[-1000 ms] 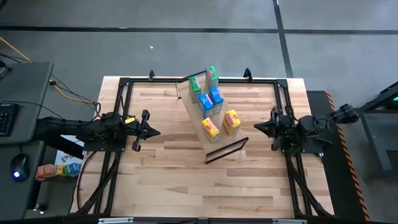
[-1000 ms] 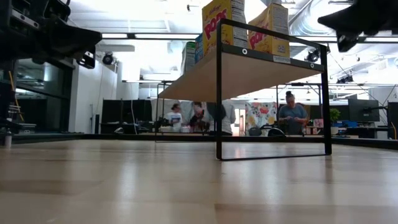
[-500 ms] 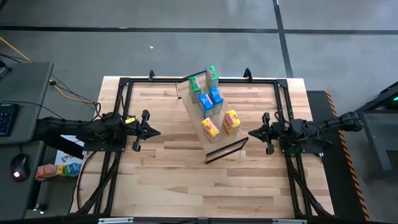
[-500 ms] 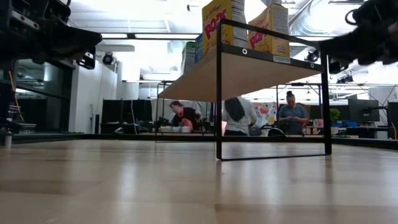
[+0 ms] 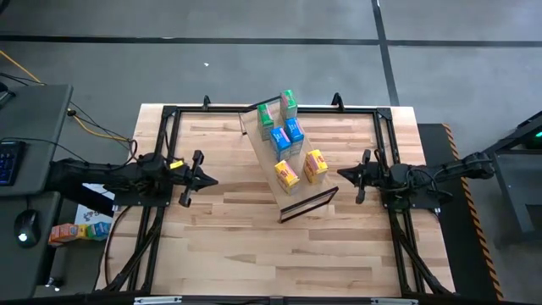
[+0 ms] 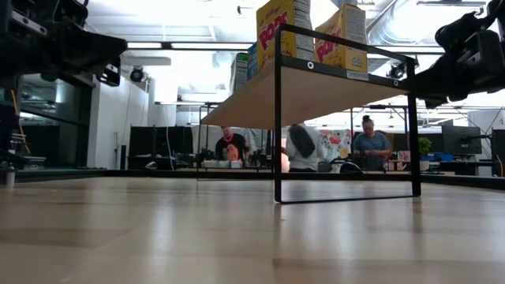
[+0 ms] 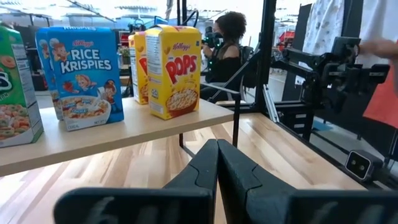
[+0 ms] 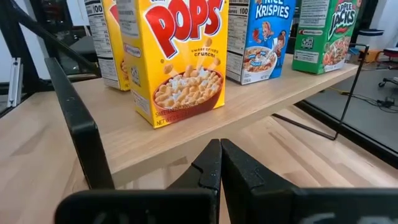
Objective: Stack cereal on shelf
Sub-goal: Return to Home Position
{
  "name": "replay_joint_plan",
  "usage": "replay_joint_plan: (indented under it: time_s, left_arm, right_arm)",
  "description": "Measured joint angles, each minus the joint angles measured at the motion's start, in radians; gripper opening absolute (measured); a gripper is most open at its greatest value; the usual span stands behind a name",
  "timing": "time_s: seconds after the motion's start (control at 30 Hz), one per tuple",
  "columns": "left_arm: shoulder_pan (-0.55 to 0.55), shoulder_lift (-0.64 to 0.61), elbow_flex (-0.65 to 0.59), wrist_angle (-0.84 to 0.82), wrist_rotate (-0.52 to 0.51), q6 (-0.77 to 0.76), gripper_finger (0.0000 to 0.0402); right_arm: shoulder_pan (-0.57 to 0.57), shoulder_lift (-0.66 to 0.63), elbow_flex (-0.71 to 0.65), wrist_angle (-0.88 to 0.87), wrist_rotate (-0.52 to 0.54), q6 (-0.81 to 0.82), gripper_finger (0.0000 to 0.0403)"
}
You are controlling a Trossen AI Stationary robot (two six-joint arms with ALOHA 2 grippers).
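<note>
High view: right pincer [image 5: 342, 174] has edged nearer the shelf [image 5: 296, 193].

The shelf [image 8: 280, 87] is seen to be of pale wood, smooth and matt, carried on a thin black frame [image 8: 74, 124] that is probably metal, though this cannot be settled here. The cereal boxes [image 8: 180, 56] are of printed cardboard with a slight sheen. The tabletop [image 5: 237, 220] is formed of jointed wood strips, softly glossy.

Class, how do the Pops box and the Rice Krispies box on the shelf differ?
The Pops box is yellow with red lettering; the Rice Krispies box is blue. On the shelf, the Pops box stands at the dark-framed end, the Rice Krispies box mid-board. Both stand upright.
</note>
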Motion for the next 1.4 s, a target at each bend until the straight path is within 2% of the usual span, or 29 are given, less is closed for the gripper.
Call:
replay_joint_plan:
  time_s: [0.2, 0.43, 0.7, 0.8, 1.4]
  left_arm:
    - [-0.001, -0.087, 0.0, -0.041, 0.0, 0.0, 0.0001]
    - [-0.001, -0.314, 0.001, -0.314, -0.002, 0.0, 0.0001]
    - [-0.013, -0.312, 0.0, -0.321, -0.011, -0.001, 0.0001]
    - [-0.013, -0.312, 0.0, -0.323, -0.015, 0.0, 0.0]
    - [-0.012, -0.311, 0.0, -0.32, -0.023, 0.0, 0.0003]
  right_arm:
    - [0.0, 0.0, 0.0, 0.0, -0.002, 0.0, 0.0]
    - [0.001, -0.032, 0.0, 0.0, -0.004, 0.0, 0.0]
    - [0.001, -0.176, -0.001, 0.006, -0.006, 0.0, 0.0]
    - [0.001, -0.174, -0.001, 0.053, -0.002, 0.0, 0.0]
    - [0.001, -0.162, -0.001, 0.019, -0.007, 0.0, 0.0]
